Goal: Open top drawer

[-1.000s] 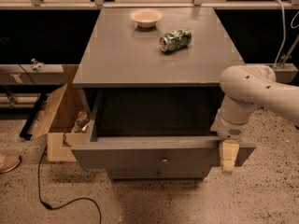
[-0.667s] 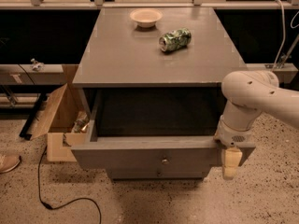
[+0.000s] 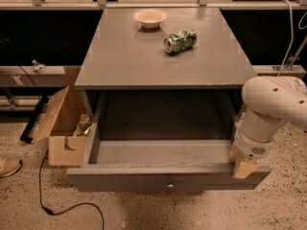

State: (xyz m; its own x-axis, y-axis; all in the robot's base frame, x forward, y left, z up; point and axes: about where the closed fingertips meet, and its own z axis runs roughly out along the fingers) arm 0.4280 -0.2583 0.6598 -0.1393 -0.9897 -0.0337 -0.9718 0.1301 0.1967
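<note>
1. Camera view looks down on a grey cabinet (image 3: 144, 61) from its front. My white arm (image 3: 273, 104) comes in from the right edge.
2. My gripper (image 3: 244, 167) hangs at the end of that arm, low at the right front corner of the top drawer (image 3: 120, 182). Its tan end lies against the spot where the front panel meets the right wall.
3. The gripper is partly open, but I cannot tell whether it grasps anything.
4. That drawer stands far out of the cabinet, toward the camera, so its bare grey bottom shows. Its small round knob (image 3: 169, 181) sits mid-panel, well apart from my gripper.
5. On the cabinet top a pale bowl (image 3: 150, 18) rests near the back edge. A green can (image 3: 180, 40) lies on its side just in front and to the right of it, apart from it.
6. Left of the cabinet an open cardboard box (image 3: 60, 123) stands on the speckled floor (image 3: 278, 210). A black cable (image 3: 72, 207) curls in front of it, and a shoe (image 3: 8, 166) shows at the left edge.
</note>
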